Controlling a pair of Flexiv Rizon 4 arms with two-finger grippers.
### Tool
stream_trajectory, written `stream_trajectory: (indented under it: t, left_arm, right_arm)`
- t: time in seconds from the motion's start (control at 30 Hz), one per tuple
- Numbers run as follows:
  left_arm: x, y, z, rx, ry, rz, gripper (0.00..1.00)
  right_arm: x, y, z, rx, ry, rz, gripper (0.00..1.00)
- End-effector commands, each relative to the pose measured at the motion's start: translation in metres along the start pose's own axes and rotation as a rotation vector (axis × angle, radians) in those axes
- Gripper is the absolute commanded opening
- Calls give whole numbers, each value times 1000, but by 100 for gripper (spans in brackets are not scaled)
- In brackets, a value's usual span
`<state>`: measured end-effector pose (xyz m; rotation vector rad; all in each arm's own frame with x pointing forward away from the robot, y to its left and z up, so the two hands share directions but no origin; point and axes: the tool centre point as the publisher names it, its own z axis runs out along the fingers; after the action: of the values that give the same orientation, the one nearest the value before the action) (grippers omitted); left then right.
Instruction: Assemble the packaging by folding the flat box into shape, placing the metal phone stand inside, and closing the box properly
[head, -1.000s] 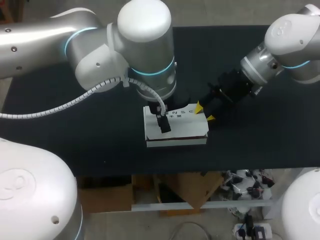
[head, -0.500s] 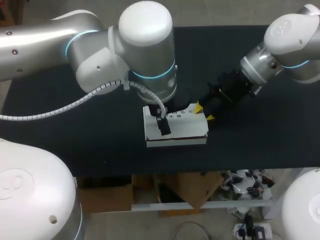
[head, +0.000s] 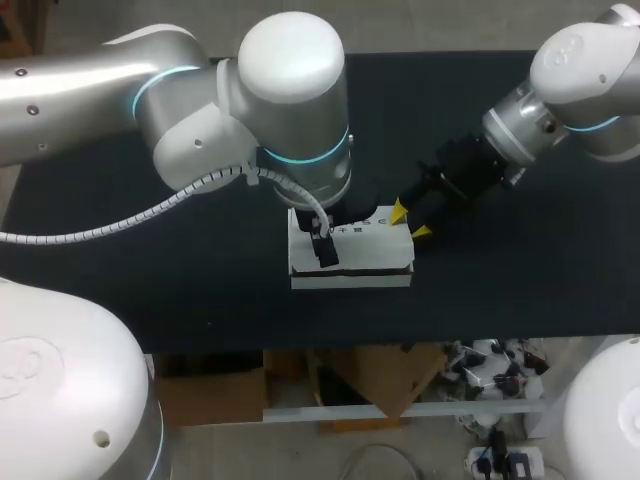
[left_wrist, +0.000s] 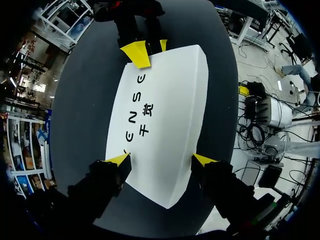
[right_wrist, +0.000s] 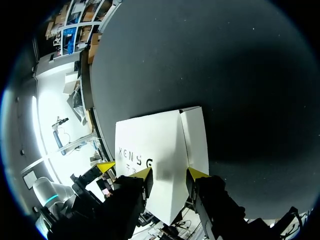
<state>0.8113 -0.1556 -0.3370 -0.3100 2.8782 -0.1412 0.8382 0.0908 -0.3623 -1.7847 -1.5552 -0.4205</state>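
Note:
The white box (head: 360, 255) lies closed on the dark table, print on its top face. My left gripper (left_wrist: 161, 160) comes down over its left end, and the yellow tips rest against the two long sides of the box (left_wrist: 160, 110). The head view shows only one black finger (head: 325, 245) of it under the wrist. My right gripper (head: 410, 222) is at the right end. In the right wrist view its fingers (right_wrist: 170, 173) straddle the edge of the box (right_wrist: 150, 140), one tip on the top face and one on the end panel. The phone stand is not visible.
The dark table (head: 500, 280) extends around the box, with its front edge just below the box in the head view. My left arm's big white joint (head: 295, 90) hangs over the table's middle and hides the area behind the box.
The box has shifted slightly toward the back of the table and turned a little. My right gripper followed its end upward. The left wrist moved slightly.

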Motion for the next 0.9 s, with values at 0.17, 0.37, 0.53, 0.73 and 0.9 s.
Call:
stream_trajectory:
  t: [0.17,0.37,0.53,0.73,0.9]
  left_arm:
    - [0,-3,6,-1,-45,14,74]
    - [0,-4,5,4,-70,15,63]
    - [0,-6,5,2,-96,21,58]
    - [-1,-9,5,-1,-104,20,53]
    - [1,-11,3,6,-112,22,49]
  right_arm:
    - [3,1,1,10,-1,-2,45]
    - [4,-3,7,14,0,-3,45]
    - [3,-5,9,15,1,-5,45]
    - [2,-6,10,15,1,-8,45]
    - [3,-6,10,15,1,-10,45]
